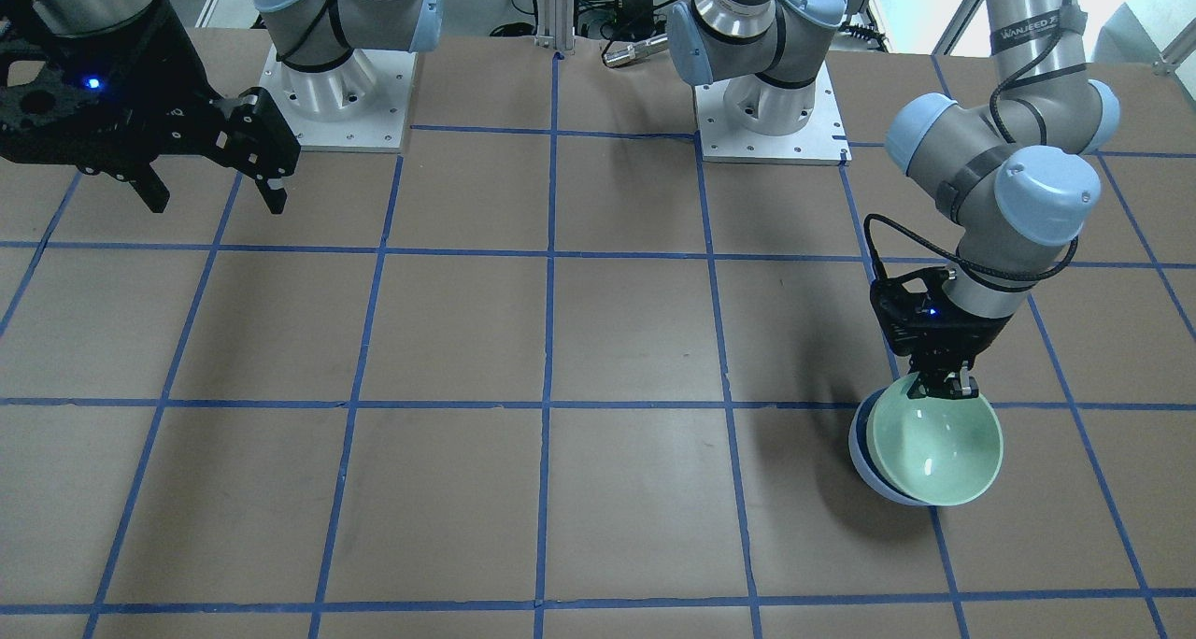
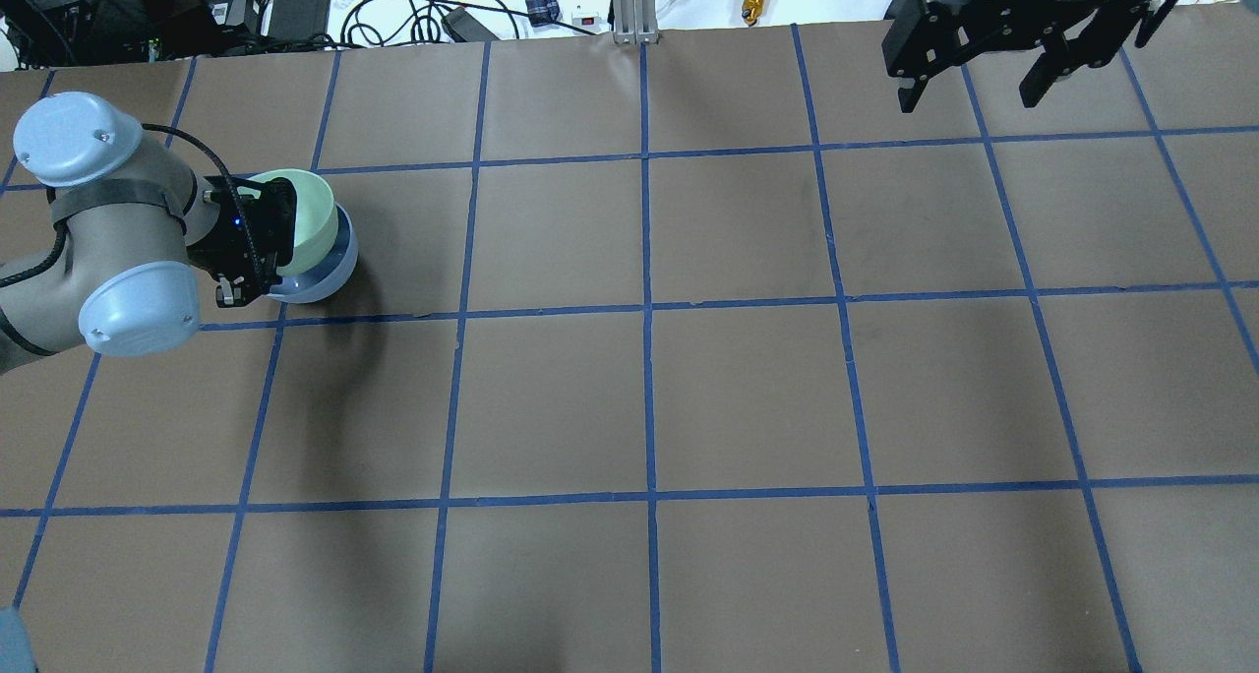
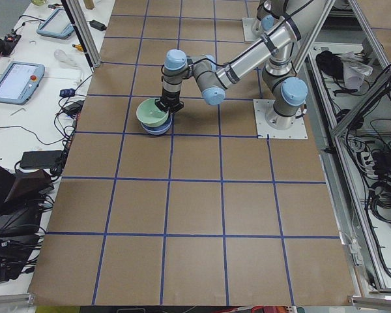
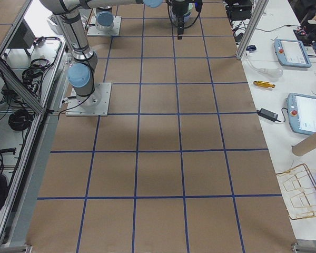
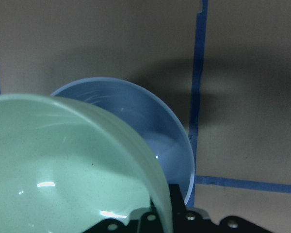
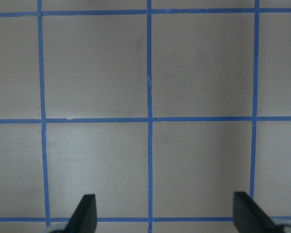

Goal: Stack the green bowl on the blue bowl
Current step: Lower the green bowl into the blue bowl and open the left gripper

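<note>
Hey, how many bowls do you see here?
2. The green bowl, tilted and held at its rim by the left gripper, is over the blue bowl, which rests on the table beneath it. No others show.

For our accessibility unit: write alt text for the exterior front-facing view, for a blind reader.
The left gripper grips the rim of the green bowl, which sits tilted and partly inside the blue bowl on a brown table gridded with blue tape. The right gripper hangs open at the far side.
</note>
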`<state>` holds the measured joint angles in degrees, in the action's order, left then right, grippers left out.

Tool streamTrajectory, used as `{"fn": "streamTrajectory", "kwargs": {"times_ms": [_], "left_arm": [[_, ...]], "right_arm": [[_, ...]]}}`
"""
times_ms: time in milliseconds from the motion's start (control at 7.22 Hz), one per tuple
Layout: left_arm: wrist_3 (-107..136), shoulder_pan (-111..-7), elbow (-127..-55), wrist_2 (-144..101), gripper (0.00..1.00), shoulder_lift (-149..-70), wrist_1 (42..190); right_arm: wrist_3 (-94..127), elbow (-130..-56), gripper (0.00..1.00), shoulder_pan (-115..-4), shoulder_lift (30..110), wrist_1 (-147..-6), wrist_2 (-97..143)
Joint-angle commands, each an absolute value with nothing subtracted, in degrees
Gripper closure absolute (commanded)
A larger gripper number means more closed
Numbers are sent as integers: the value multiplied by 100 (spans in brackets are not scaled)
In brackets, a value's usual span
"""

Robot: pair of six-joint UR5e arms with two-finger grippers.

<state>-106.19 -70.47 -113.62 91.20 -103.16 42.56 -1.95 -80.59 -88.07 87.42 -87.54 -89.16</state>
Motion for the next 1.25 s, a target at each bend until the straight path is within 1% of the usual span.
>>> {"fn": "streamTrajectory", "kwargs": {"times_ms": [0,138,554,692,831,1108], "left_arm": [[-10372,-7049,-11137,9167,0,-10310,4324],[-10293,-7110,-10979,9176,0,-10092,4585],[-9049,-7128,-9952,9097,0,-9363,7076],[-8478,-7145,-9706,9001,0,-9152,7693],[-7724,-7233,-9494,8948,0,-8915,8195],[-5689,-7435,-9404,8947,0,-8641,8813]], "right_arm": [[-193,-8060,0,-8807,8736,-8754,-8912],[-202,-8060,0,-8807,8736,-8754,-8921],[-202,-8060,0,-8807,8745,-8754,-8921],[-202,-8060,0,-8807,8736,-8754,-8921],[-193,-8060,0,-8807,8745,-8754,-8921],[-193,-8060,0,-8807,8736,-8754,-8912]]}}
